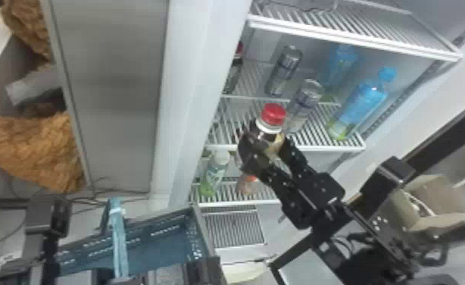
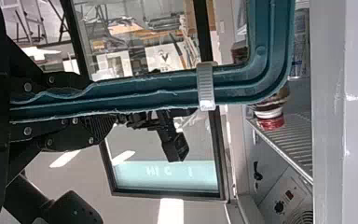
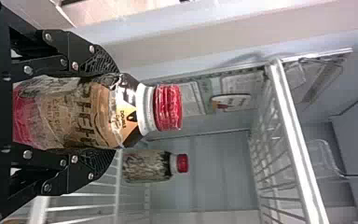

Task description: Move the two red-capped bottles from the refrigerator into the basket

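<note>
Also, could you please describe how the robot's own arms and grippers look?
The right arm is black and angular, with small pale spots. The left gripper and right gripper are matt black too, each with two flat fingers. Round silver screw heads dot them, and the tips carry dark, ridged pads.
</note>
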Robot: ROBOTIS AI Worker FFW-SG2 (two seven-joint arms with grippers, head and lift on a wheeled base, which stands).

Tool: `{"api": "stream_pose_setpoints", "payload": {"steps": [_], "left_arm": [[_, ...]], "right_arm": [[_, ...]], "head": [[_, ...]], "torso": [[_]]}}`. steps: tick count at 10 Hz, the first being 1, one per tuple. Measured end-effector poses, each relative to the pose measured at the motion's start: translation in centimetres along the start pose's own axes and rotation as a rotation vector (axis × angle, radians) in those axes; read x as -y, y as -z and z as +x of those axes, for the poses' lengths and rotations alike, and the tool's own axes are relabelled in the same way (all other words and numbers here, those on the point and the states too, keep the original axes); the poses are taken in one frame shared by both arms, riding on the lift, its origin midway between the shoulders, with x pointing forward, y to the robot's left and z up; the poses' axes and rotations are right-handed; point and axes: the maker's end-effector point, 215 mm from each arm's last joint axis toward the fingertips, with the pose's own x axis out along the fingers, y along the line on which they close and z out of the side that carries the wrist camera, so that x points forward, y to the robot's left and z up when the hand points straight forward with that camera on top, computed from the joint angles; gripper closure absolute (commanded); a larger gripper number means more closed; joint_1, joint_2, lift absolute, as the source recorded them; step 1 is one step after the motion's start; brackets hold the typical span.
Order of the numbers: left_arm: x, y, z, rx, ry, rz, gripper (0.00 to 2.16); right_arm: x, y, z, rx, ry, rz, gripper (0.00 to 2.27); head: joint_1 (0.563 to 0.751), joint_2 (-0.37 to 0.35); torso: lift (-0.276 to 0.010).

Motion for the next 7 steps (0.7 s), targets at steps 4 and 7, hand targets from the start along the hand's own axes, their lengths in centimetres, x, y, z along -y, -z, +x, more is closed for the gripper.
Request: {"api": "stream_pose_setpoints", "payload": {"steps": [4, 7], "left_arm": [[-0.1, -0.2, -0.2, 0.007, -0.006, 0.003, 1.21], [0.1, -0.4, -0.3, 0.016, 0.001, 0.003, 1.21]], "right_arm": [[-3.3, 1.7, -1.8, -0.105, -0.107, 0.054, 1.28], [-5.7, 3.8, -2.7, -0.187, -0.174, 0.148, 1.28]], "head": [[0.695, -0.350], [0.695, -0.350]], "torso": [[0.000], [0.000]]}}
